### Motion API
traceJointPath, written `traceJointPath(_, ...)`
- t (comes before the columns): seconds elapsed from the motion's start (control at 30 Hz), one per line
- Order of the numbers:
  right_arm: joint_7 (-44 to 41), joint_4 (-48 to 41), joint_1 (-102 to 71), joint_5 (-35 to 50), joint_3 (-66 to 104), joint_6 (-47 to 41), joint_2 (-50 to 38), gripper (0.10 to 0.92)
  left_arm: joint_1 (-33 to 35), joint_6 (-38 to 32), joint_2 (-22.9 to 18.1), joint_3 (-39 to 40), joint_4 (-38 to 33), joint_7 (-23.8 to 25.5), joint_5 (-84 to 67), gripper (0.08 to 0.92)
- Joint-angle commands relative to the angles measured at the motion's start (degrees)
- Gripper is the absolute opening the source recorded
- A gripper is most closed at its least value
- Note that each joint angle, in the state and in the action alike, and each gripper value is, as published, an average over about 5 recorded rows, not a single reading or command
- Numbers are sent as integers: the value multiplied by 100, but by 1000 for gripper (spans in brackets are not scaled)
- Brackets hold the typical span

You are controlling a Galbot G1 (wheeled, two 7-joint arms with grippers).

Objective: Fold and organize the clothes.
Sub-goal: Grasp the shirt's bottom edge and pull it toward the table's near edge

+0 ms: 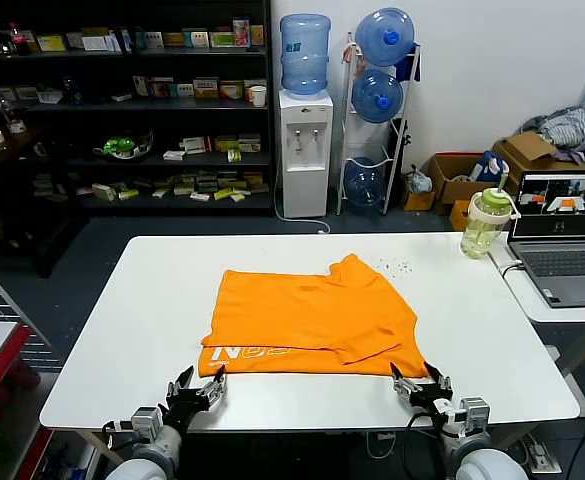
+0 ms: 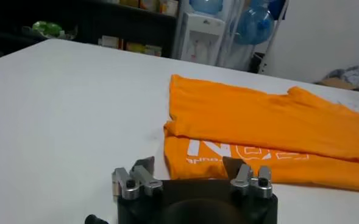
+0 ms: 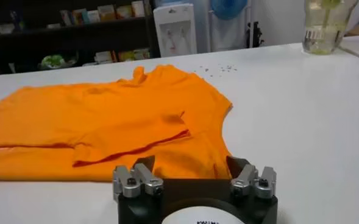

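The clothes are one orange T-shirt, folded partly over itself in the middle of the white table. White lettering shows on the strip along its near edge. My left gripper is open at the near left corner, and in the left wrist view the left gripper has that lettered hem just ahead of its spread fingers. My right gripper is open at the near right corner. In the right wrist view the right gripper has the shirt edge lying between its jaws, not pinched.
A clear bottle with a green lid stands at the table's far right corner. A laptop sits on a side table to the right. Small specks dot the table behind the shirt. Shelves and a water dispenser stand beyond.
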Motion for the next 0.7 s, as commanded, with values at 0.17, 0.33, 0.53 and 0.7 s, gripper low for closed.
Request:
traceJointPath(0.17,37,-1,-25,92,31,-77,-25,506,-105,67,-25,72,59,-28,-49,545)
traceJointPath(0.33,54,11,-38,80,33,-37,-20,359,-102,54,-12,71,70,-39,-41,398)
traceJointPath(0.53,143,221,-138,84,61,8,-93,187,-14,46,56,19,-124,-142,-71,225)
traceJointPath(0.7,266,802,-569,179,209,-11,-338,124,347,64,330,-72,-718,-339,-314,107)
